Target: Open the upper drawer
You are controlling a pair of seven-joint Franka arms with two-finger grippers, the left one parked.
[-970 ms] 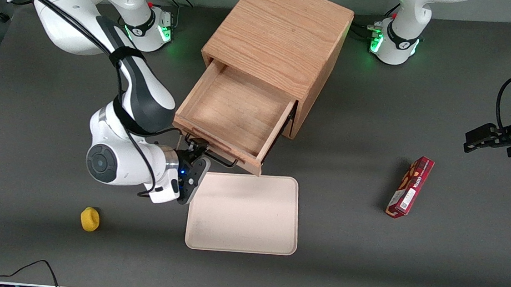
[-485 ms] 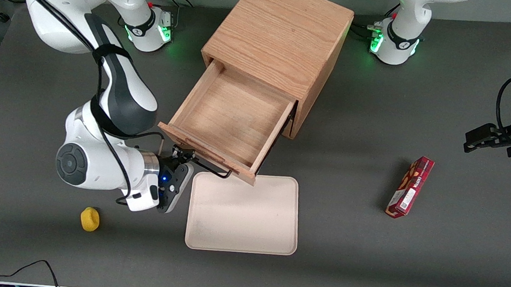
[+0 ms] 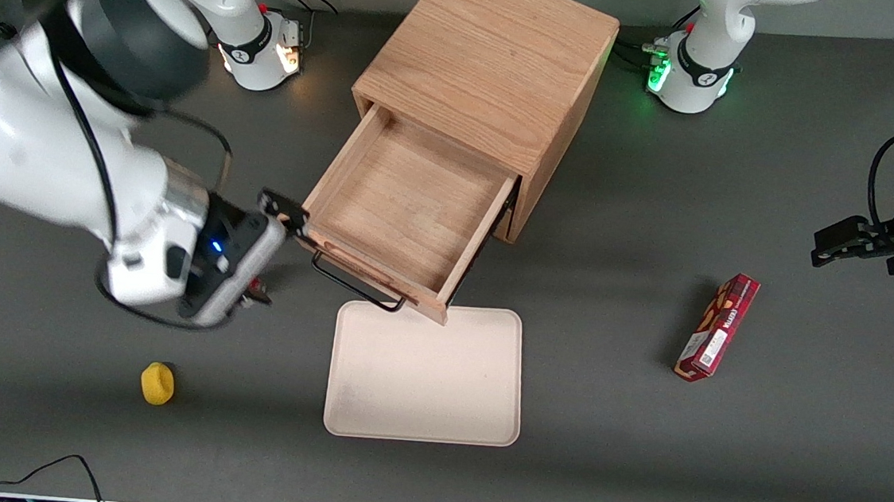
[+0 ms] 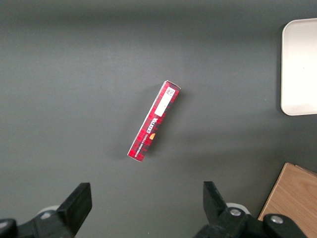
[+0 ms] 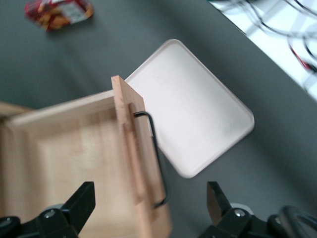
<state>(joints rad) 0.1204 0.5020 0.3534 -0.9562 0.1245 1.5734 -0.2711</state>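
The upper drawer (image 3: 406, 208) of the light oak cabinet (image 3: 486, 55) stands pulled far out, its shallow box bare inside. Its black bar handle (image 3: 357, 284) faces the front camera. My right gripper (image 3: 271, 249) is open and empty. It hangs above the table beside the drawer's front corner, toward the working arm's end, clear of the handle. In the right wrist view the drawer (image 5: 64, 153) and its handle (image 5: 157, 158) lie below the gripper (image 5: 151, 201), between its spread fingers. The bottom drawer is hidden under the upper one.
A beige tray (image 3: 425, 373) lies just in front of the open drawer, also in the right wrist view (image 5: 193, 109). A small yellow object (image 3: 157, 384) lies nearer the front camera toward the working arm's end. A red box (image 3: 718, 328) lies toward the parked arm's end.
The gripper pulled the drawer a little farther out, then let go of the handle. It rose and drew off sideways toward the working arm's end.
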